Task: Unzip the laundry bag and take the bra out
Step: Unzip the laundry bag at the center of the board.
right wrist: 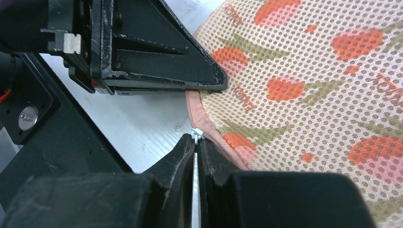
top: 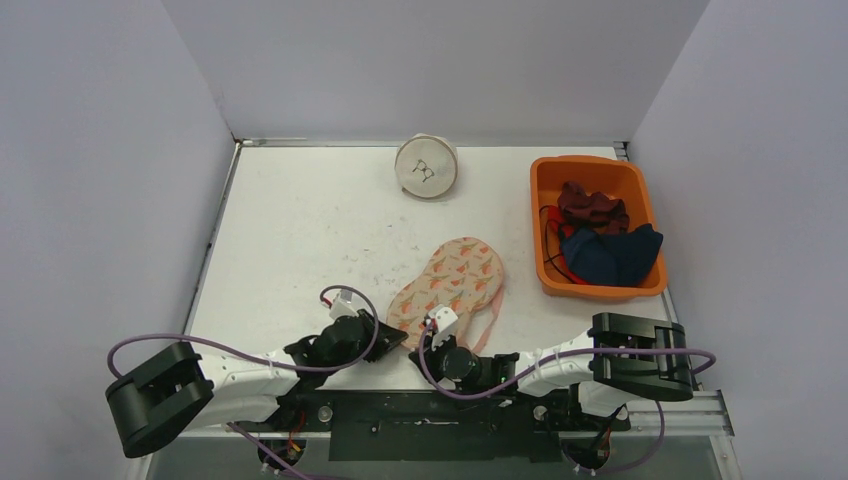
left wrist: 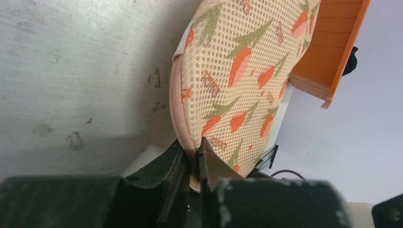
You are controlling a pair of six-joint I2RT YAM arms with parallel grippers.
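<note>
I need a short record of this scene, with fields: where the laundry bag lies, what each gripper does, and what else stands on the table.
laundry bag: lies flat on the table, close to the arms; mesh with an orange pattern
left gripper: shut on the bag's pink edge
right gripper: shut on the white zipper pull
orange bin: right side, holds dark clothes
round white object: at the far edge

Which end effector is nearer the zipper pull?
Right. The right end effector is shut on the zipper pull; the left end effector pinches the laundry bag edge beside it.
</note>
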